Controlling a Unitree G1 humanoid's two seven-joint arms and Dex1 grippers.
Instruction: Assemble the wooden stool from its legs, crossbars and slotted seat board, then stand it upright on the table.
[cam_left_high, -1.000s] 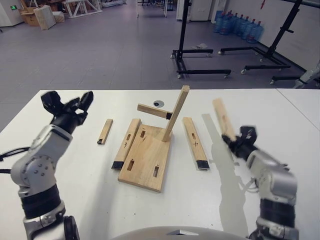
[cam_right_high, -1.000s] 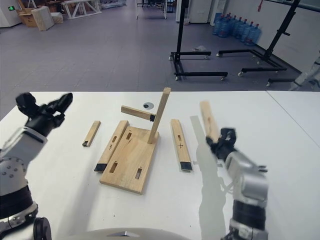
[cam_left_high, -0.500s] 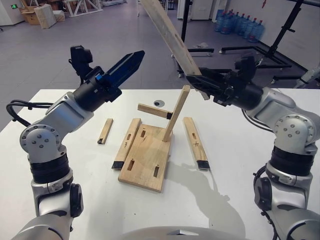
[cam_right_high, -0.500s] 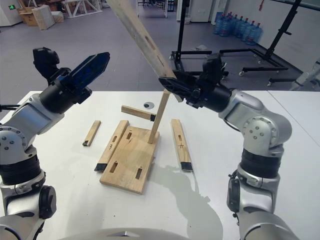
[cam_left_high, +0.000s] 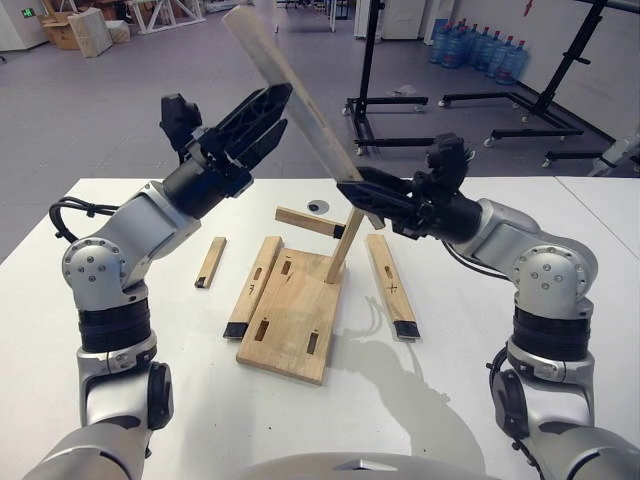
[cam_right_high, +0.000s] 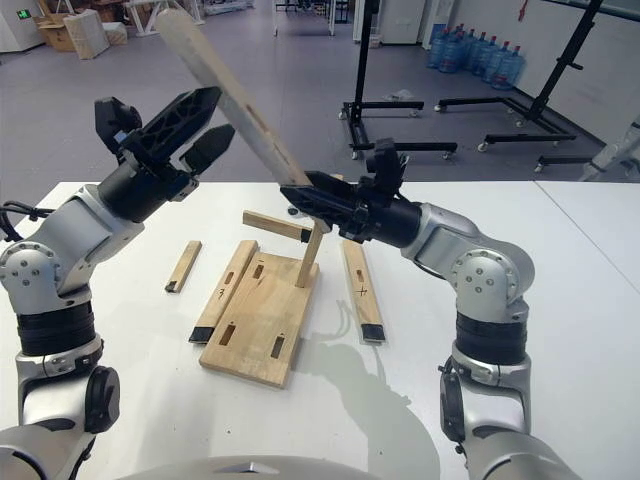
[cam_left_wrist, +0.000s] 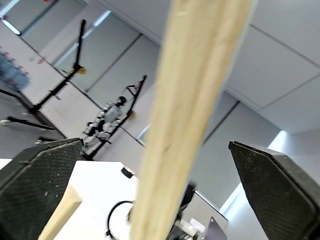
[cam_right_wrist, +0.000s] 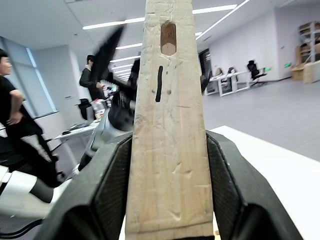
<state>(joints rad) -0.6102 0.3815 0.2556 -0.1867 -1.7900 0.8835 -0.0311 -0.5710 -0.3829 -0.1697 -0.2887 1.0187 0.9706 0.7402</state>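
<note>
My right gripper is shut on the lower end of a long wooden leg, held in the air and slanting up towards the far left. My left gripper is open with that leg's upper half just beyond its fingertips. Below, the slotted seat board lies flat on the table. One leg stands in it, with a crossbar sticking out to the left. Two more legs lie flat beside the board, one left and one right. A short crossbar lies farther left.
The white table has a round cable hole behind the board. Black metal stands and water bottles are on the floor beyond the far edge. People are far off in the right wrist view.
The right arm has raised the held leg and swung its top to the left. The left gripper has opened and come close to the leg's upper half.
</note>
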